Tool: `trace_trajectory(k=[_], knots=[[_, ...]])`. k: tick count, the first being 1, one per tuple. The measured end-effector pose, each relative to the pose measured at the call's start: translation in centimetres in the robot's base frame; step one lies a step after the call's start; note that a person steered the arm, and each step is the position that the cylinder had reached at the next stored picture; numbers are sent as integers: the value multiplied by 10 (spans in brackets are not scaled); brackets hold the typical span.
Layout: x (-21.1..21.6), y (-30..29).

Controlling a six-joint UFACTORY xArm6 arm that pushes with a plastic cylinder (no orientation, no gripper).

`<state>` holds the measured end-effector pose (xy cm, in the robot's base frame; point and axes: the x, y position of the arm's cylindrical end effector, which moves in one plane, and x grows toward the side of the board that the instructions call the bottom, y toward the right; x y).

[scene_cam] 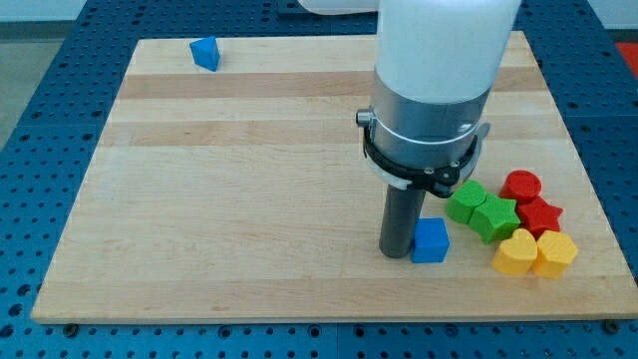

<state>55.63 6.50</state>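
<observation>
My tip (398, 251) rests on the wooden board (249, 199), right of centre near the view's bottom. Its right side touches a blue cube (431, 240). Further right lies a tight cluster: a green cylinder (466, 200), a green star (493, 216), a red cylinder (521, 185), a red star (541, 214), a yellow heart (514, 253) and a yellow hexagonal block (555, 253). The green cylinder is the cluster piece closest to the blue cube, a short gap apart.
Another blue block (205, 53) sits alone near the board's top left corner. The arm's white and grey body (434, 90) rises above the tip and hides part of the board behind it. Blue perforated table (30, 120) surrounds the board.
</observation>
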Motion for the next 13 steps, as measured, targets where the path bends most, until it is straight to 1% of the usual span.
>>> trace_trajectory(k=[3,4,5,7,9,12,13], knots=[[0,40],[0,45],[-6,8],[-60,-89],[-140,-175],[-248,-274],[-289,-293]])
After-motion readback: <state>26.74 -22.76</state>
